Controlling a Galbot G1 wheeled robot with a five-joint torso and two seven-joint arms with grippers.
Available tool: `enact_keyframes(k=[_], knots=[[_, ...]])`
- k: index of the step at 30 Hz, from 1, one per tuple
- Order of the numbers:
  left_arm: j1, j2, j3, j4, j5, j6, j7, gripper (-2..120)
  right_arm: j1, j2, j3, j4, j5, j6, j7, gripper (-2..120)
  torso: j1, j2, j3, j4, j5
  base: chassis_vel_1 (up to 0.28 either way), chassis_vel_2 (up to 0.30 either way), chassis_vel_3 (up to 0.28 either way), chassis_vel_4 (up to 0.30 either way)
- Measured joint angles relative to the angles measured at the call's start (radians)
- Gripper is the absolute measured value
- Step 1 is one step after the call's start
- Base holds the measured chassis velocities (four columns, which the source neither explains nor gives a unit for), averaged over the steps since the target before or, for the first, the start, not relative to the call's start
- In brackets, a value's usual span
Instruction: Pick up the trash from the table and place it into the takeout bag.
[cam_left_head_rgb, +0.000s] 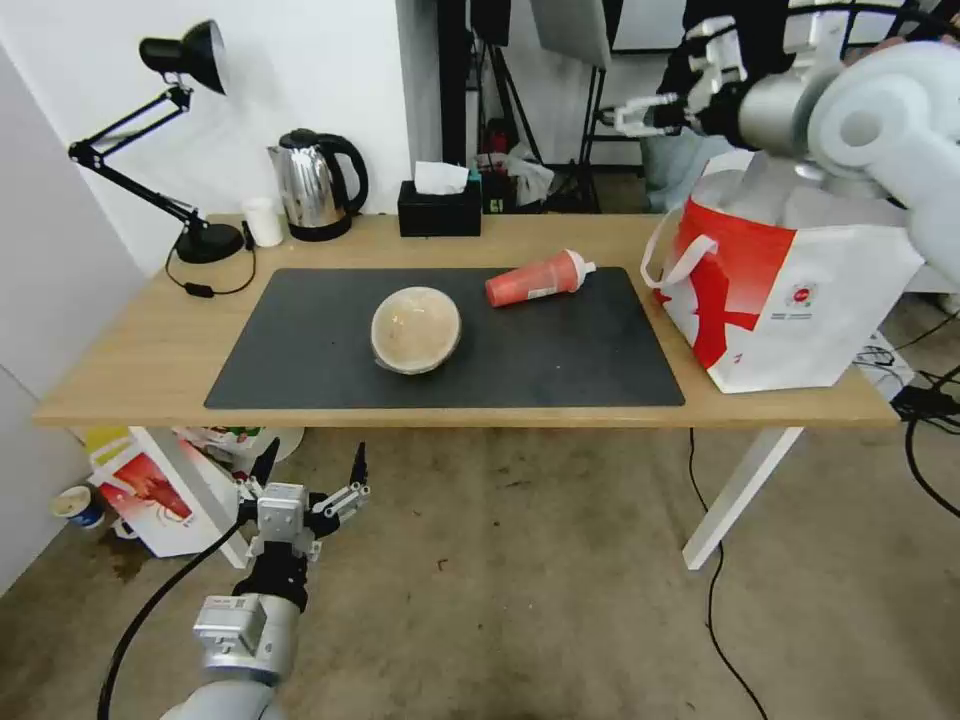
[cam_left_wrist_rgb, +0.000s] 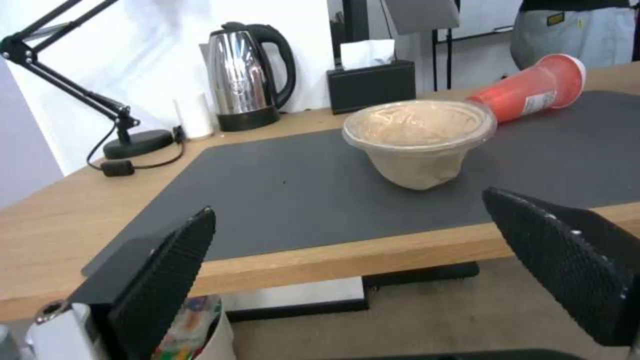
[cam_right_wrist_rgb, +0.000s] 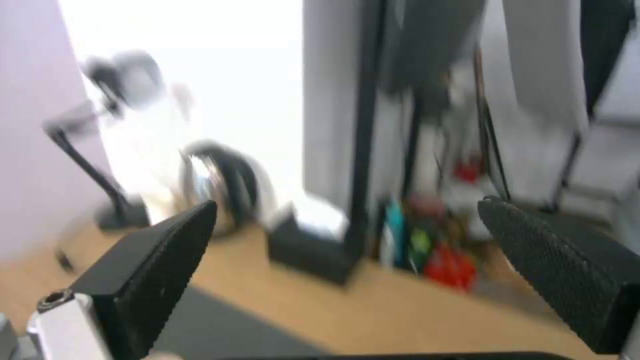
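Tan domed bowl (cam_left_head_rgb: 416, 329) film-covered, red cup (cam_left_head_rgb: 537, 281) toppled, left pincer (cam_left_head_rgb: 311, 468) and right pincer (cam_left_head_rgb: 655, 110) both agape

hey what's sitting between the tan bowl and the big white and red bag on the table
The red drink cup lies on its side there, on the dark mat, between the tan bowl and the bag, seen from the head camera.

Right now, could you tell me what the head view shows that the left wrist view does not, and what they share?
Head view alone: the takeout bag at the table's right end, the right claw raised open behind it, and the left arm low before the table.

Left wrist view alone: the tan bowl from the side, upright, film over its top, with the open left claw close up in front of the table edge.

Both: tan bowl, red cup lying on its side, dark mat, kettle, tissue box, lamp.
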Motion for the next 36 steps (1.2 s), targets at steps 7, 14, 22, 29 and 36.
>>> enact_keyframes(k=[7,14,22,29,36], knots=[[0.0,0.0,0.0,0.0,0.0,0.0,0.0,100,-0.362,0.025,0.288,0.265,-0.237,0.323,0.073,100,0.0,0.0,0.0,-0.0012,0.0006,0.0,0.0,0.0,0.0],[0.0,0.0,0.0,0.0,0.0,0.0,0.0,100,-0.529,0.071,0.404,0.39,-0.42,0.433,0.057,100,0.0,0.0,0.0,0.0002,0.0005,0.0,0.0,0.0,0.0],[0.0,0.0,0.0,0.0,0.0,0.0,0.0,100,-0.862,0.103,0.616,0.551,-0.626,0.511,0.029,100,0.0,0.0,0.0,-0.0001,0.0007,0.0,0.0,0.0,0.0],[0.0,0.0,0.0,0.0,0.0,0.0,0.0,100,-1.319,0.287,0.86,0.662,-0.883,0.633,-0.066,100,0.0,0.0,0.0,-0.0004,0.0008,0.0,0.0,0.0,0.0],[0.0,0.0,0.0,0.0,0.0,0.0,0.0,100,-1.571,0.462,0.887,0.664,-1.104,0.798,-0.101,100,0.0,0.0,0.0,-0.0001,0.0004,0.0,0.0,0.0,0.0]])
